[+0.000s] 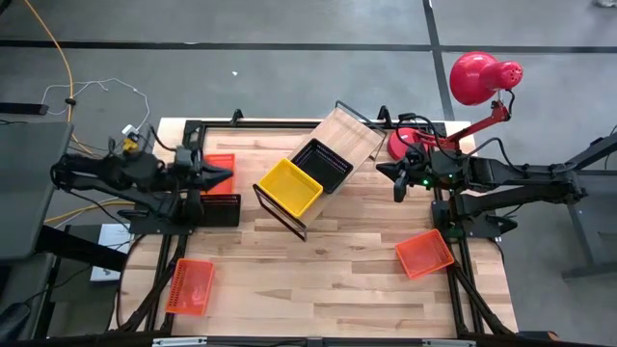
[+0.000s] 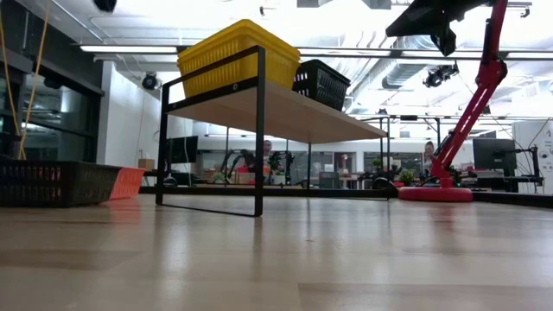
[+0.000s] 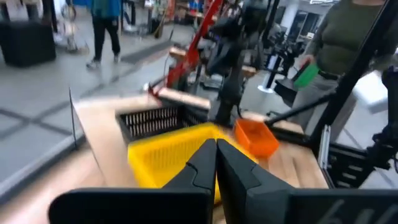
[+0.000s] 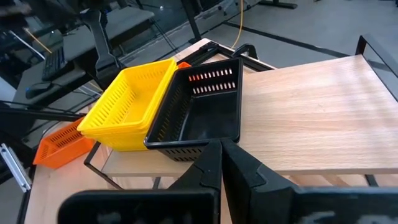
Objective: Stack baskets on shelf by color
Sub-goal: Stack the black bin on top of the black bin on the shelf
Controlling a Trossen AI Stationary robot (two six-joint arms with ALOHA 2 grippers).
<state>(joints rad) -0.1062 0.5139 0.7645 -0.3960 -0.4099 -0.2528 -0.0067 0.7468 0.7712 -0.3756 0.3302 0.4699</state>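
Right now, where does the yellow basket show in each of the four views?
High view: yellow basket at centre, on the shelf's near end.
Low view: upper middle, on top of the shelf.
Left wrist view: centre, just beyond the shut left gripper.
Right wrist view: left of centre.
Shared landmark: the black basket touching it.

Grey floor (image 1: 241, 67), strip ceiling lights (image 2: 138, 49), red lamp (image 1: 482, 77), people standing beyond table.

Robotics lab, open-plan hall.
Two arms (image 1: 125, 173) flank a wooden surface (image 1: 337, 270); beyond stand similar rigs (image 2: 251, 164), monitors (image 2: 488, 155), ceiling strip lights (image 2: 363, 53) and people (image 3: 106, 28).
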